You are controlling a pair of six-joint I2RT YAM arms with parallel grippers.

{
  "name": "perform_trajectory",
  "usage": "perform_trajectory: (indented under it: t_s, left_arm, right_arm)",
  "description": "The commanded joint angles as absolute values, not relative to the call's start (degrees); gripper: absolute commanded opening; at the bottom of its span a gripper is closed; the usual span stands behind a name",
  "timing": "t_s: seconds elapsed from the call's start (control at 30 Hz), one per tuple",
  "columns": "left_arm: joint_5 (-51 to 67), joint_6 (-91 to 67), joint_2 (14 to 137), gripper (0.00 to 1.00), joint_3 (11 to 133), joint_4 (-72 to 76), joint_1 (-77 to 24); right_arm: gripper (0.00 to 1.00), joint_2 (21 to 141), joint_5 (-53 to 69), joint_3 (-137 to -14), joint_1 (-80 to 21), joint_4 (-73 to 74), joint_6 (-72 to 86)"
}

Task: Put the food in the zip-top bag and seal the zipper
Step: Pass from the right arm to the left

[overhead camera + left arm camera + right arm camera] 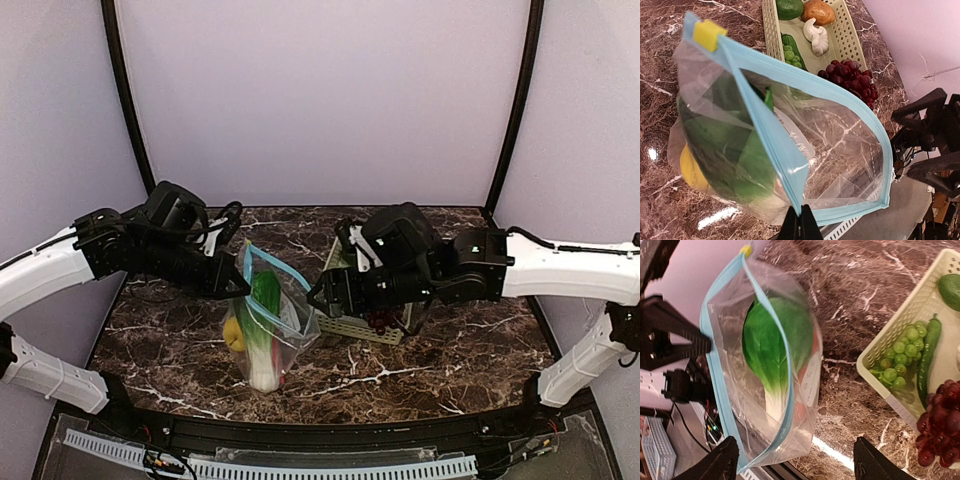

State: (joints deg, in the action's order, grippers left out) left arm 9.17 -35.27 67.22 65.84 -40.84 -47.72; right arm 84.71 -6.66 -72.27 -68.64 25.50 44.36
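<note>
Bag point(840, 150) hangs from left gripper point(800, 222), clamped on zipper point(815, 84), mouth agape toward right gripper point(795, 465). Right gripper spread, empty, nearer arm to basket point(875, 357); grapes point(940, 425) lie just beside it, opposite the bag.

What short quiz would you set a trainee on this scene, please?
1. True or false: the bag is sealed.
2. Which item lies inside the bag? A grapes, B leafy green, C potato.
3. Which arm's pincer grips the zipper?
Key: 1 false, its mouth gapes; 2 B; 3 the left pincer.
</note>
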Motion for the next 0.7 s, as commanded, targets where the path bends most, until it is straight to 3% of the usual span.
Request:
perform_trajectory:
  t_s: [0.0, 0.3, 0.67]
  left_arm:
    - [12.0, -32.1, 68.6, 0.01, 67.0, -40.0, -45.9]
    - [17.2, -18.2, 73.9, 0.01, 72.4, -37.1, -43.1]
    - [23.9, -10.5, 75.4, 0.01, 63.1, -23.1, -35.9]
  right_arm:
    - [0.85, 78.9, -13.4, -72.0, -66.6, 31.2, 40.4]
    - [0.97, 76.9, -18.2, -71.5, -58.9, 44.2, 39.1]
    - [0.99, 83.3, -15.3, -69.4, -55.1, 43.3, 41.0]
